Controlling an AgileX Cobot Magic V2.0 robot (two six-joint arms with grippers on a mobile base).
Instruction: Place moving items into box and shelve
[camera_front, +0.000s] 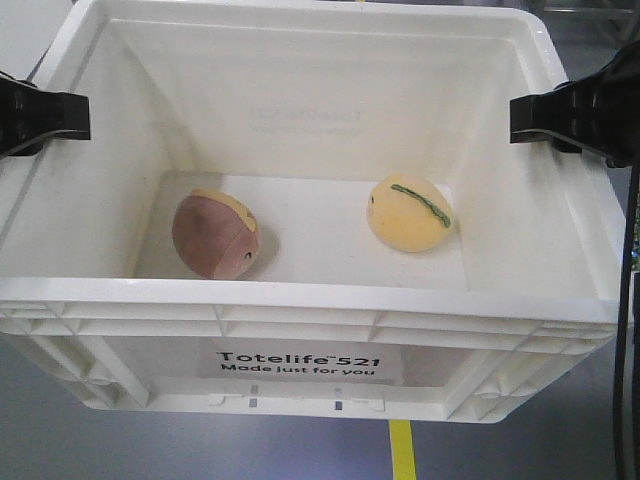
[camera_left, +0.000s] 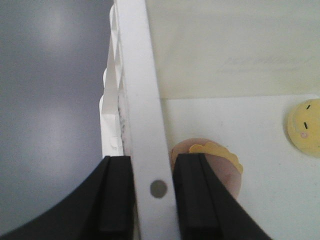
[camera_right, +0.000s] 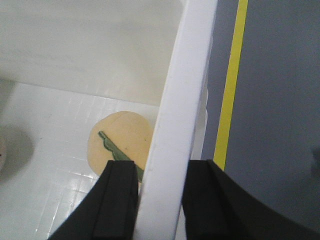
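A white plastic box (camera_front: 300, 295) hangs above a grey floor, held by both sides. My left gripper (camera_front: 86, 116) is shut on its left rim (camera_left: 137, 75), one finger inside and one outside in the left wrist view (camera_left: 152, 165). My right gripper (camera_front: 513, 120) is shut on the right rim (camera_right: 185, 75) the same way in the right wrist view (camera_right: 161, 170). Inside lie a brown plush with a yellow cap (camera_front: 213, 237) (camera_left: 227, 175) at left and a yellow plush with a green stripe (camera_front: 408, 214) (camera_right: 120, 137) (camera_left: 305, 127) at right.
Grey floor (camera_left: 50, 100) lies under and around the box. A yellow floor line (camera_front: 401, 450) runs below the box and along its right side (camera_right: 231, 85). A dark cable (camera_front: 630, 300) hangs at the far right. The box front bears a Totelife label (camera_front: 300, 362).
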